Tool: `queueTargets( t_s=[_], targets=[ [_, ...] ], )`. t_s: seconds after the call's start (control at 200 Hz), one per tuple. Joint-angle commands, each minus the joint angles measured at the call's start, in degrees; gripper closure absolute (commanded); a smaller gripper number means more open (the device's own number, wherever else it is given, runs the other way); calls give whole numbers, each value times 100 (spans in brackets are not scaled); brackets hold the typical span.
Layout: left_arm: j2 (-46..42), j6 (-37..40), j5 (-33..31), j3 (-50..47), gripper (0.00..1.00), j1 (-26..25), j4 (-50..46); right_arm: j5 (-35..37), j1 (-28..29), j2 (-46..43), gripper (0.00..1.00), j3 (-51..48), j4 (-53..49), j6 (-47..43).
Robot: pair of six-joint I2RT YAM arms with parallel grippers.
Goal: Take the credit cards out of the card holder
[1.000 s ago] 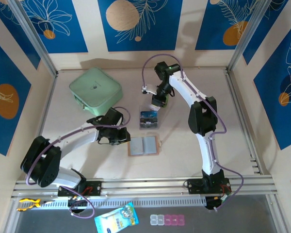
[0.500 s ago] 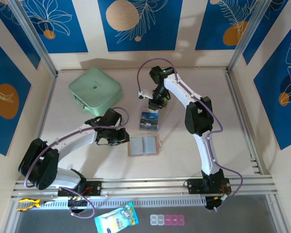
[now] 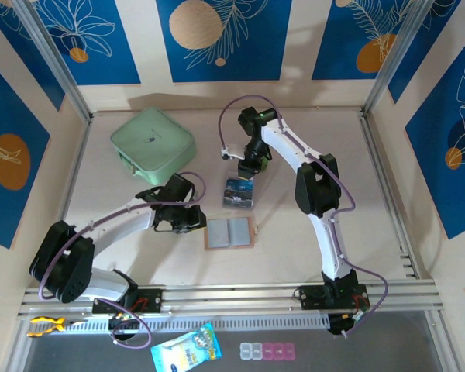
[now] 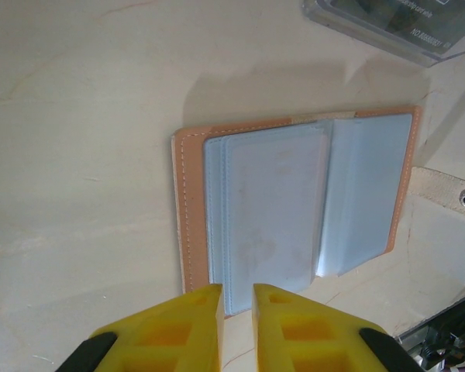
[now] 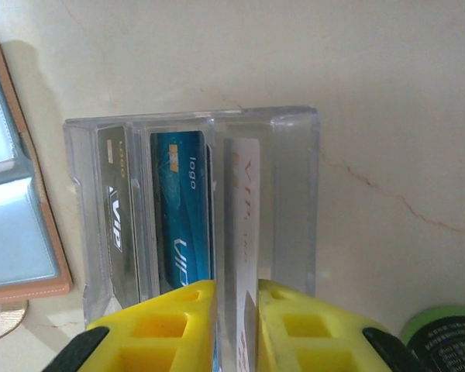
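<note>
From above, the wallet [image 3: 230, 233] lies open on the table [image 3: 310, 147], below the clear box [image 3: 239, 193].

Left wrist: left pincer [image 4: 235, 298] nearly closed, empty, at the wallet's [image 4: 294, 201] edge.

Right wrist: right pincer [image 5: 234, 298] narrow over the box [image 5: 194, 217] holding three cards [image 5: 182, 205].

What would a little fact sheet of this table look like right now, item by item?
card holder: tan wallet lying open flat on the table, its clear sleeves look empty
credit cards: dark, blue and white cards standing in a clear plastic box just beyond the wallet
left fingers: nearly closed, at the wallet's left edge, gripping nothing
right fingers: nearly closed, over the box's far end
mint-green case: far left of the table, untouched
</note>
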Motion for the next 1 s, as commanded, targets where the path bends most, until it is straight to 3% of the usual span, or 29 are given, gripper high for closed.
queueTargets(
  t_s=[0.0, 0.22, 0.475, 0.725, 0.995],
  targets=[
    [-53, -24, 8, -78, 83, 69, 1, 128, -33, -482, 80, -106, 168, 256],
    [-20, -38, 46, -91, 83, 71, 82, 254, -50, -750, 82, -454, 617, 518],
    [9, -60, 124, -155, 83, 68, 187, 425, -35, -800, 94, -707, 1249, 1010],
    [-33, -82, 133, -193, 83, 66, 228, 581, 33, -1007, 96, -922, 1503, 1772],
    [53, -99, 253, -300, 83, 68, 450, 140, 146, -2541, 89, -3087, 2246, 3145]
  ],
)
